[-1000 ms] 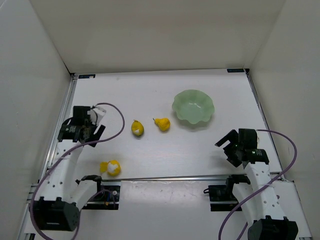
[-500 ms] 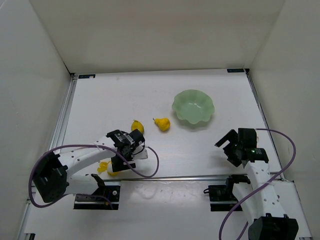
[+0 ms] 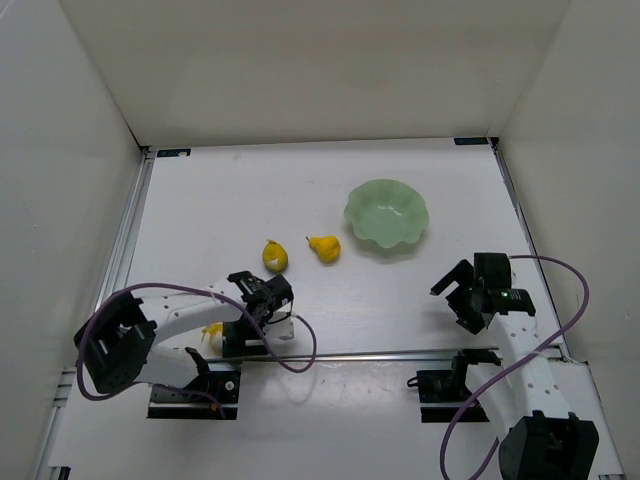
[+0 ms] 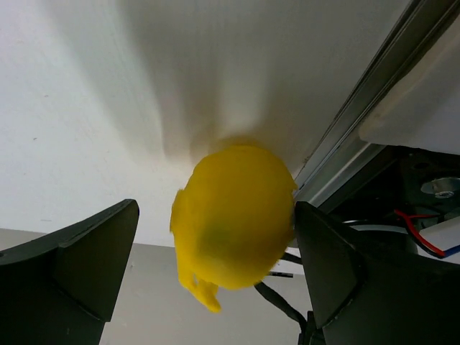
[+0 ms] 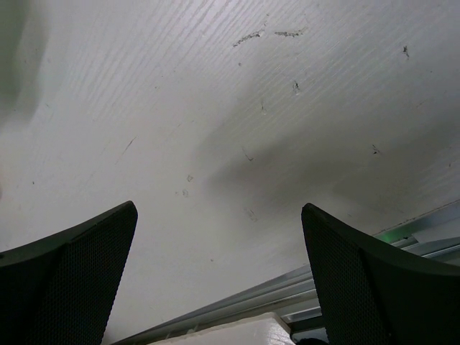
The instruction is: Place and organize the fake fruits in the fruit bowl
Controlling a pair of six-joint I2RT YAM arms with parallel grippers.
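Note:
The yellow fruit with white patches (image 3: 211,331) lies near the table's front edge, mostly hidden under my left gripper (image 3: 230,335). In the left wrist view the fruit (image 4: 233,215) sits between the open jaws of my left gripper (image 4: 215,241). The right finger (image 4: 330,266) touches it and the left finger stands apart. The lemon-like fruit (image 3: 275,256) and the pear-shaped fruit (image 3: 323,247) lie mid-table. The empty mint-green bowl (image 3: 386,215) stands to their right. My right gripper (image 3: 462,296) hovers open and empty over bare table (image 5: 219,215).
A metal rail (image 3: 380,353) runs along the table's front edge, right beside the fruit in the left wrist view (image 4: 359,122). White walls close in the table on three sides. A purple cable (image 3: 300,340) loops by the left arm.
My left arm swung from the far left of the table to the patched fruit at the front edge and now has its jaws around it. The right arm has barely moved.

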